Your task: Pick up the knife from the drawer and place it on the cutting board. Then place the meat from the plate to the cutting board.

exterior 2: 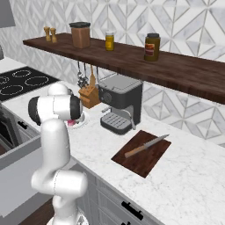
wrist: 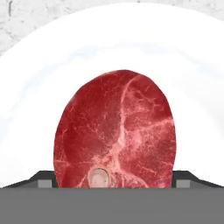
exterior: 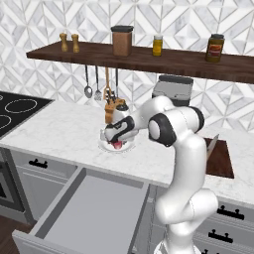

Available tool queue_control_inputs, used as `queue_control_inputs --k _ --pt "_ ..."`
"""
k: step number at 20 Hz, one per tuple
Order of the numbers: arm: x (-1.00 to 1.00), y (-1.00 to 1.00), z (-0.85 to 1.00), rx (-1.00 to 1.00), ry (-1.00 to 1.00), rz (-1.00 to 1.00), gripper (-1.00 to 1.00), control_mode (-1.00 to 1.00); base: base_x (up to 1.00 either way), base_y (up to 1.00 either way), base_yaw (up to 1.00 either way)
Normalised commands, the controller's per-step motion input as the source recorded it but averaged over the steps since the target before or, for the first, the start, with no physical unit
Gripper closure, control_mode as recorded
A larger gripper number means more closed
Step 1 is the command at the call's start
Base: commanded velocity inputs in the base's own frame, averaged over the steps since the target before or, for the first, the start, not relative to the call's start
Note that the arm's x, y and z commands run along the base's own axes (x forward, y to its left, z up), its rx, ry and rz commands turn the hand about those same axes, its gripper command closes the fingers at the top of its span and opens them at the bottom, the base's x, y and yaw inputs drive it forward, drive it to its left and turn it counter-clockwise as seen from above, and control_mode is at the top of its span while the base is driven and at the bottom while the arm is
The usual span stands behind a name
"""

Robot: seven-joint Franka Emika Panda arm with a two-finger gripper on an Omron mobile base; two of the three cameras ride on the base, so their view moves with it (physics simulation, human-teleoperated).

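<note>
A grey coffee machine (exterior 2: 119, 107) stands on the marble desk (exterior 2: 189, 176) beside a tan knife block (exterior 2: 90, 96). Above, a dark wooden shelf (exterior 2: 176, 70) carries jars and two shakers (exterior 2: 49, 34).

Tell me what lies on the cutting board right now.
The knife lies alone on the cutting board, blade toward the wall. In the left base view the arm covers most of the board.

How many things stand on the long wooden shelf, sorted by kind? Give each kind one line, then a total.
Small wooden shakers: 2
Brown canister with a dark lid: 1
Jars, one yellow and one dark: 2
Total: 5
</note>
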Motion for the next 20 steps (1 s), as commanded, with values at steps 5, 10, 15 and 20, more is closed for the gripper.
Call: queue_control_inputs --k 5,10,15,20 --pt "0.13 0.00 -0.40 0.00 0.00 0.00 1.00 -1.00 0.00 0.00 0.00" --pt "-0.16 0.00 -0.13 0.00 -0.06 0.00 1.00 -1.00 0.00 0.00 0.00" --pt "-0.82 0.00 0.15 0.01 -0.13 0.00 1.00 -1.00 0.00 0.00 0.00" --pt "-0.80 0.00 0.60 0.03 -0.08 0.00 1.00 -1.00 0.00 0.00 0.00"
